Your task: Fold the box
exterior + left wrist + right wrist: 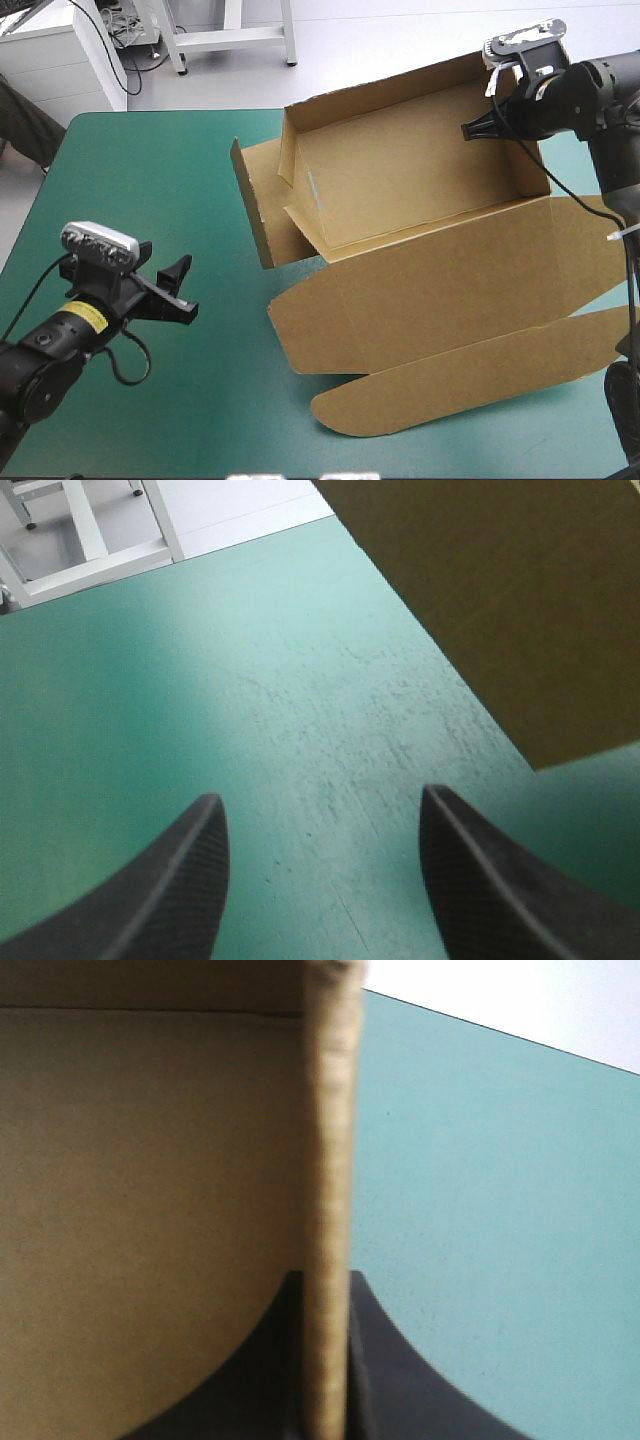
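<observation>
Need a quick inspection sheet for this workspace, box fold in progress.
surface: teal-green table cover, light scuffs.
job's things: brown box, walls raised, lid flat toward the near edge.
clutter: nothing seen.
grippers: left gripper open over bare cover, apart from the box; right gripper shut on the box's right-end wall.
cables: some on the floor by the white cabinet, besides the robot's own.
surroundings: nobody at the table.

The box (420, 190) is plain brown cardboard, matt and smooth-faced, with a rough, fibrous cut edge (328, 1210). The table cover (150, 180) is teal-green and matt, faintly scuffed and speckled. The left gripper (320, 810) has black fingers (175, 890) with a fine, dull, grainy texture.
</observation>
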Robot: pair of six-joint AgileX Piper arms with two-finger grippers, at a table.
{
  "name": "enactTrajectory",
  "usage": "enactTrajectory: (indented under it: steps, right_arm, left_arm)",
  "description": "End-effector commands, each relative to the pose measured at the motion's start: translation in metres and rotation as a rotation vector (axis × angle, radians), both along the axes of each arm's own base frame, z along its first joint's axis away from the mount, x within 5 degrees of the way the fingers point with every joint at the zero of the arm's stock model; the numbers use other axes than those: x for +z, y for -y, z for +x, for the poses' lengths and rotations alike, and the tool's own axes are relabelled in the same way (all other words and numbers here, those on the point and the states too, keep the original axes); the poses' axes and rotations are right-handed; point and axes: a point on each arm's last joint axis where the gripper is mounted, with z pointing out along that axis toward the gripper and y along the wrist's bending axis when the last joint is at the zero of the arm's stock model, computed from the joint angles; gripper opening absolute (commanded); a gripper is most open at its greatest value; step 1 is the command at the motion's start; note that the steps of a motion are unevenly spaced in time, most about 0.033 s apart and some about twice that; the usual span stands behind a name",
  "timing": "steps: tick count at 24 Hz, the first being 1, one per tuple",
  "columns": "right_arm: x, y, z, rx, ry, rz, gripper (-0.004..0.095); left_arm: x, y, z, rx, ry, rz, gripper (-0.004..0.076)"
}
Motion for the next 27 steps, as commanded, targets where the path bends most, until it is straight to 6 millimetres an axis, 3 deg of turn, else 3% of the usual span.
enactTrajectory:
  steps: [1,5,8,10,13,17,27]
  right_arm:
    - [0.023,0.004,-0.022,-0.003,0.066,0.026,-0.0020]
    - [0.023,0.004,-0.022,-0.001,0.066,0.028,-0.0020]
    - [0.023,0.004,-0.022,-0.001,0.066,0.028,-0.0020]
    - [0.023,0.004,-0.022,-0.001,0.066,0.028,-0.0020]
    - [0.024,0.003,-0.023,0.002,0.067,0.033,-0.0020]
    - [0.024,0.003,-0.024,0.003,0.068,0.035,-0.0020]
    - [0.024,0.003,-0.024,0.003,0.068,0.035,-0.0020]
  left_arm:
    - [0.026,0.002,0.023,0.049,0.071,-0.030,0.0403]
    - [0.033,-0.028,0.062,0.264,0.024,-0.099,0.0403]
    - [0.017,-0.057,0.088,0.362,-0.070,-0.206,0.0403]
    - [0.000,-0.062,0.105,0.301,-0.169,-0.283,0.0403]
    - [-0.034,-0.061,0.142,0.142,-0.311,-0.530,0.0403]
    - [-0.058,-0.051,0.163,-0.003,-0.396,-0.680,0.0404]
    - [-0.090,-0.032,0.178,-0.348,-0.467,-0.832,0.0405]
